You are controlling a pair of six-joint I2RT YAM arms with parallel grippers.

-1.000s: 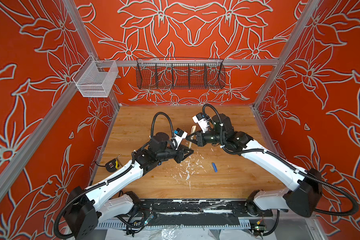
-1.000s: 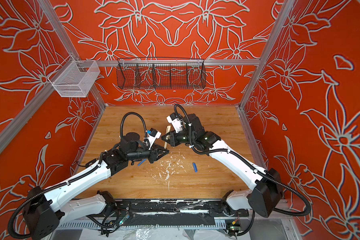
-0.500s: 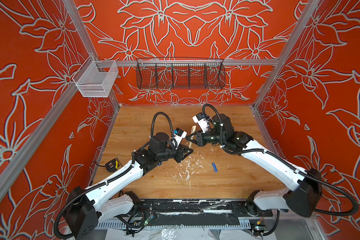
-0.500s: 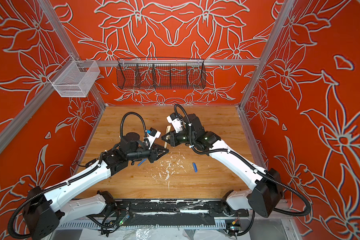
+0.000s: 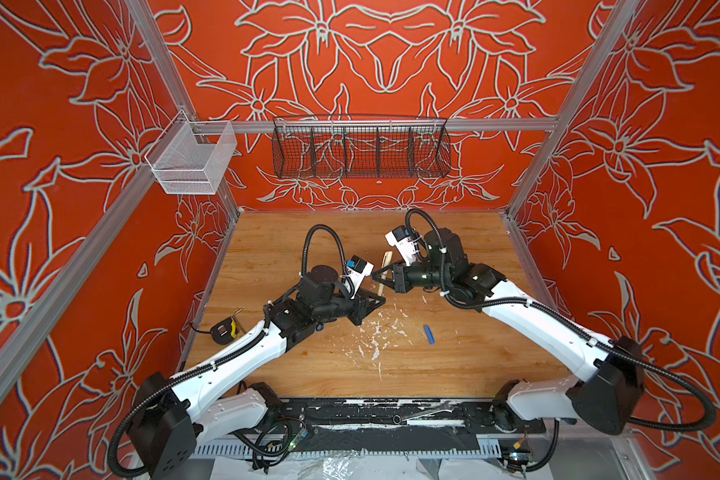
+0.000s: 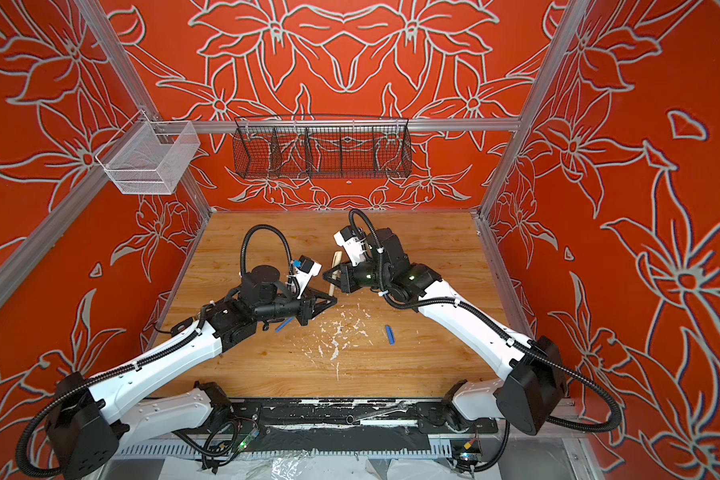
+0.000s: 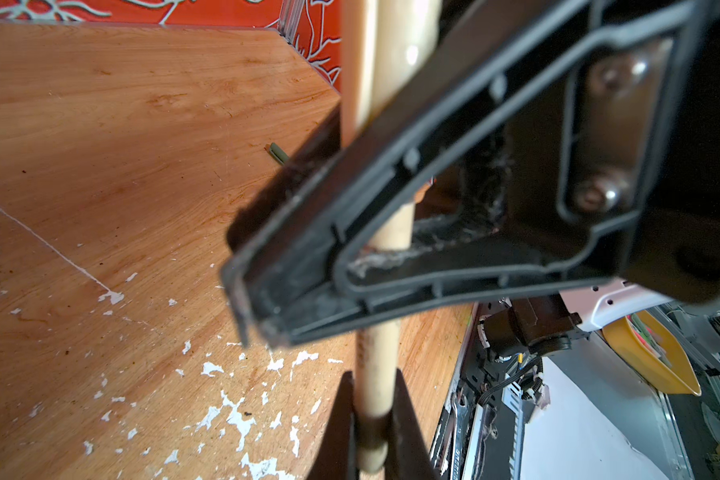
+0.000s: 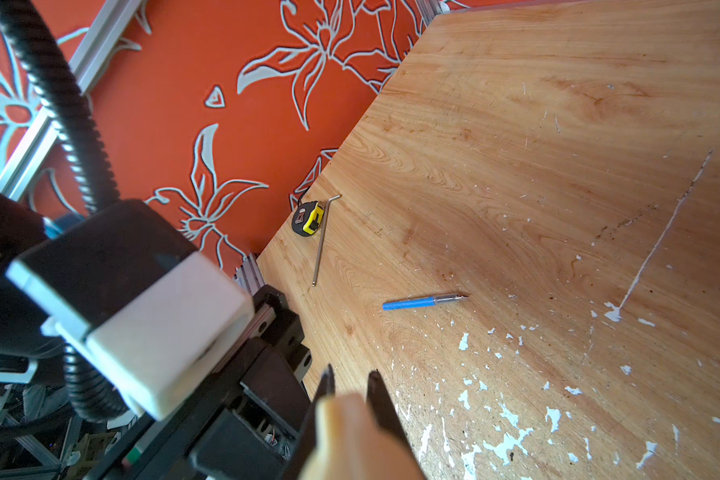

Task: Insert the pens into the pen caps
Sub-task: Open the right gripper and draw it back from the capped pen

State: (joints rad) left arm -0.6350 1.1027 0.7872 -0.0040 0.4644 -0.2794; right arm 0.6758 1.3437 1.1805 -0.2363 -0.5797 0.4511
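Observation:
The beige pen (image 7: 385, 361) stands nearly upright above the table's middle, seen in both top views (image 5: 379, 288) (image 6: 331, 289). My left gripper (image 7: 373, 374) (image 5: 381, 300) is shut on its lower end. A thicker beige pen cap (image 7: 406, 45) sits at its upper end. My right gripper (image 8: 351, 372) (image 5: 376, 275) has a jaw on each side of the beige shaft higher up; whether they press it does not show. A blue pen (image 8: 422, 301) (image 6: 284, 325) lies under the left arm. A blue cap (image 5: 429, 334) lies at centre right. A small olive green piece (image 7: 278, 153) lies further off, pen or cap unclear.
A yellow and black tape measure (image 8: 307, 218) (image 5: 225, 330) and a hex key (image 8: 321, 241) lie at the table's left edge. White chipped patches (image 5: 375, 332) mark the wood. A black wire basket (image 5: 360, 151) and a white basket (image 5: 190, 162) hang on the walls.
The left jaws have closed onto the beige pen's lower end. Both arms have stayed almost where they were.

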